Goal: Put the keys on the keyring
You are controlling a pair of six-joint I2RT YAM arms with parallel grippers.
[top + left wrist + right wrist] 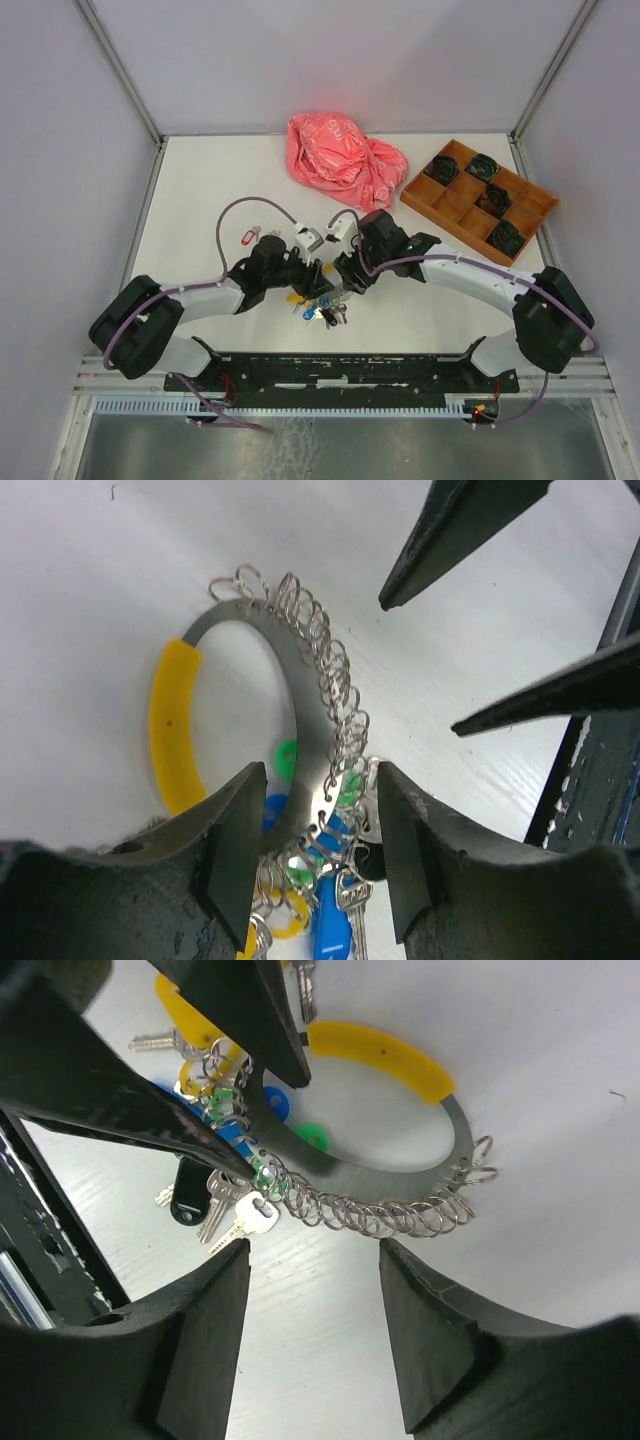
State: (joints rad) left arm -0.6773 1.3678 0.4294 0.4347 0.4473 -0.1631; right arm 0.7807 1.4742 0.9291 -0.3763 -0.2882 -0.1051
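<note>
The keyring [312, 742] rests on the white table [80, 600]: a flat silver band with one yellow sleeve (small wire loops crowd its edge) and keys [240, 1222] bunched at one end. The left gripper [320, 772] straddles the band with jaws spread. The right gripper [315, 1250] is beside it, jaws spread and holding nothing.

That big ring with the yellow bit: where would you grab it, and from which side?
Grip the yellow sleeve. That arc is bare, while small loops crowd the opposite arc and keys bunch at one end. The keyring seems to lie flat on the table, so come from above, one tool finger inside the ring and one outside, pinching across it.
</note>
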